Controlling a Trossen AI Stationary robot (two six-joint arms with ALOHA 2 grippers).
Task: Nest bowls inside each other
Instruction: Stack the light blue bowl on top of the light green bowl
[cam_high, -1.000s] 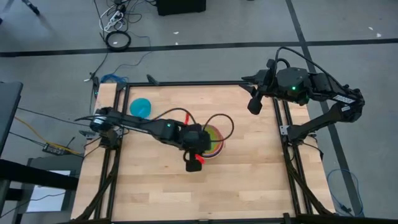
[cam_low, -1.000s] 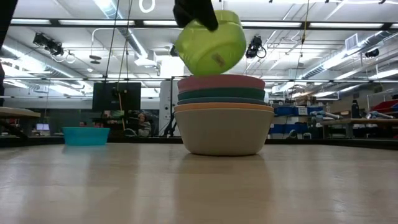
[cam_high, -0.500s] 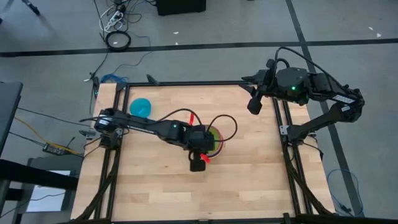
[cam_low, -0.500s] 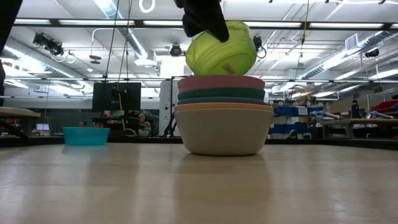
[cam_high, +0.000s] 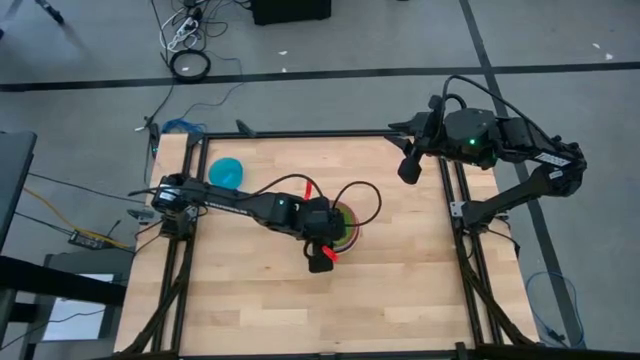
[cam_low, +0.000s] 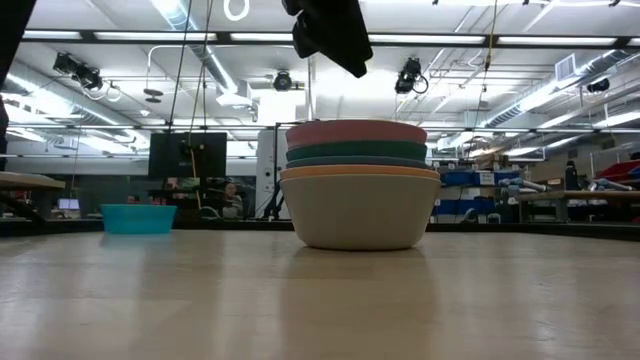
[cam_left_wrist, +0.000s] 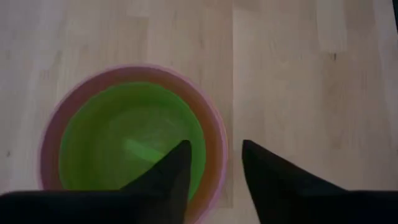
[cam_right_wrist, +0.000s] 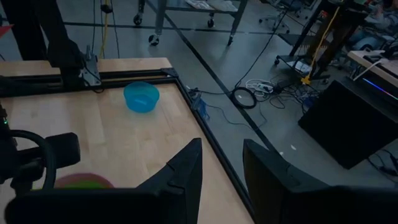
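Wooden planks of the worktop run out bare toward the middle, where the stack of bowls stands: a pale grey bowl at the bottom, then thin rims of orange, blue and dark green, and a pink bowl on top. From straight above, the lime green bowl lies sunk inside the pink one, level and centred, which is why nothing of it shows over the pink rim from the side.

Just over the stack's near edge hangs the left gripper, its jaws apart and holding nothing; one finger sits above the green bowl's rim and the other outside the pink wall, as they would after pinching that rim to lower the bowl in. My guess is it has let go so the bowl can settle flat.

Farther back, near the left rear corner, the cyan bowl sits alone, upright and well apart from the stack. It looks to be the one left to collect. I cannot make out a yellow bowl; it may be buried in the stack.

Off at the far right edge, the right gripper waits above the frame, jaws apart and empty, clear of the working arm's path.
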